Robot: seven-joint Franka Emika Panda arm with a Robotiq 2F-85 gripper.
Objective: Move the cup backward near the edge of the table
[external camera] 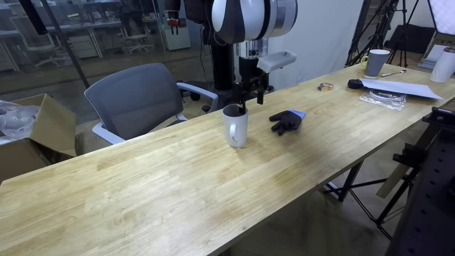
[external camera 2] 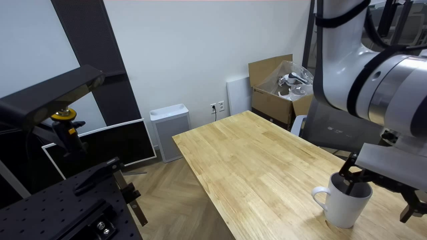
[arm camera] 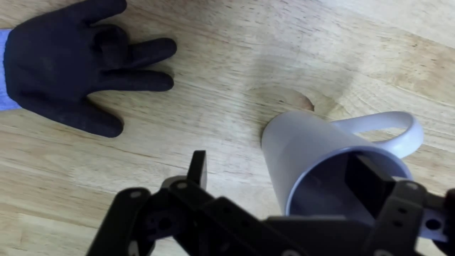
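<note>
The white cup (external camera: 240,128), a mug with a side handle, stands upright on the wooden table (external camera: 142,195). It also shows in an exterior view (external camera 2: 345,208) and in the wrist view (arm camera: 302,142). In that exterior view its handle points left, towards the table's long edge. My gripper (external camera: 251,103) is open over the cup's rim. It also shows in an exterior view (external camera 2: 377,202) and in the wrist view (arm camera: 282,174). One finger is inside the cup's mouth; the other is outside, apart from the wall. The gripper's body hides part of the rim in the wrist view.
A black glove (external camera: 286,121) with a blue cuff lies beside the cup, also in the wrist view (arm camera: 53,60). A grey cup (external camera: 376,64), white paper (external camera: 401,87), a bagged cable (external camera: 385,97) and a white tumbler (external camera: 444,65) are further along. A chair (external camera: 138,103) stands at the table's edge.
</note>
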